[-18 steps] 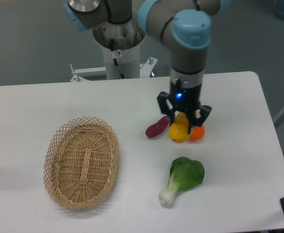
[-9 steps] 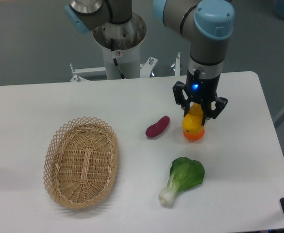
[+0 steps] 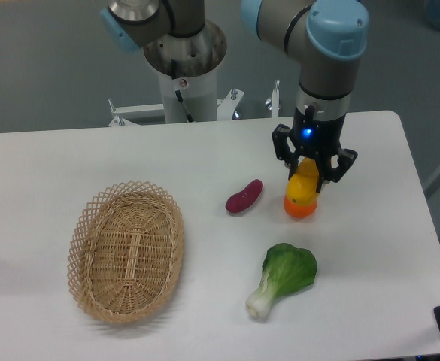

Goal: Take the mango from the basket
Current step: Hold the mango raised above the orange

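Note:
The yellow-orange mango (image 3: 304,186) hangs upright between the fingers of my gripper (image 3: 311,180), which is shut on it at the right of the table. Directly below it a round deeper-orange fruit (image 3: 301,207) rests on the table; whether the mango touches it I cannot tell. The oval wicker basket (image 3: 92,224) lies at the left, far from the gripper, with nothing in it.
A purple sweet potato (image 3: 244,196) lies left of the gripper. A green leafy vegetable (image 3: 283,276) with a white stalk lies in front of it. The table's right edge (image 3: 419,188) is near, and the robot base (image 3: 183,71) stands at the back.
My gripper moved right and slightly up with the mango, from beside the sweet potato to above the orange fruit. In the last half second it shifted only a little.

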Controlling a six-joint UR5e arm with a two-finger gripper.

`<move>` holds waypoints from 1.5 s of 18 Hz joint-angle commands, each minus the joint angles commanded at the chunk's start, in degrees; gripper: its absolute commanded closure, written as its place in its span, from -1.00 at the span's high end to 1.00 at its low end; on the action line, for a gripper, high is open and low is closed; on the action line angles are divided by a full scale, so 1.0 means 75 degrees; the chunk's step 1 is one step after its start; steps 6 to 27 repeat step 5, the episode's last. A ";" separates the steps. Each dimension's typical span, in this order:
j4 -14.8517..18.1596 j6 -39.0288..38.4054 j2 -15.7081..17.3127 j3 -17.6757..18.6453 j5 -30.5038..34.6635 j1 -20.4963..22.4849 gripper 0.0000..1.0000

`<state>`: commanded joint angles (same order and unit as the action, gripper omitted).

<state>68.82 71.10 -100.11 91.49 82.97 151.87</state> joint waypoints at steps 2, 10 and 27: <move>0.0000 0.0000 0.0000 -0.0035 0.0000 0.0000 -0.08; 0.0000 0.0000 0.0000 -0.0035 -0.0012 0.0000 -0.08; 0.0000 0.0000 0.0000 -0.0035 -0.0012 0.0000 -0.08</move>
